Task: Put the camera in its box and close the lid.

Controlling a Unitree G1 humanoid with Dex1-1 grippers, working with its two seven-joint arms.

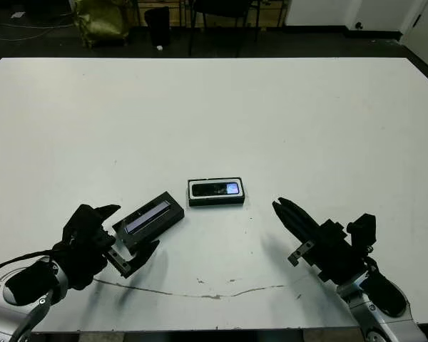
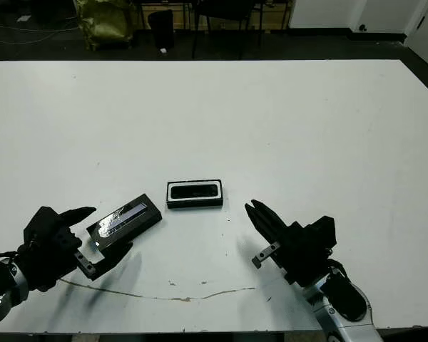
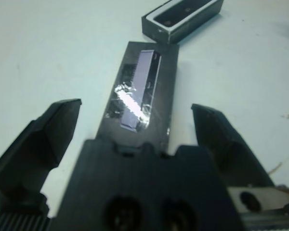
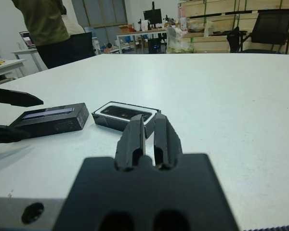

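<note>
Two fingers of my left claw (image 3: 135, 139) stand wide apart, one on each side of the near end of the lid (image 1: 151, 219), and they have hold of nothing yet; whether either one already touches its edges I cannot tell. The lid lies flat on the table (image 1: 214, 114), striped side up, slanting away from me toward the box (image 1: 216, 192). The camera (image 1: 215, 189) already sits in the box's white lining, its bluish window toward my right, so I judge the step in hand is taking up the lid.

To do that well, I should close across the lid's narrow width, squarely on its long edges, low enough to catch the sides instead of sliding over the top. The glossy stripe looks slippery, so the sides are the better purchase. Once lifted, the lid must turn to line up with the box, which lies at a slant to it, then come down level so that no corner catches on the rim.

My right claw (image 1: 289, 214) hangs well apart to the right of the box, its fingers pressed together and empty. It could steady the box if the lid pushes it.

The lid's far corner lies just beside the box, apart from it; lifting straight up first should keep me from knocking it. Beyond the box the table is bare and broad. The near edge runs close under both wrists, so I should work forward, not backward.
</note>
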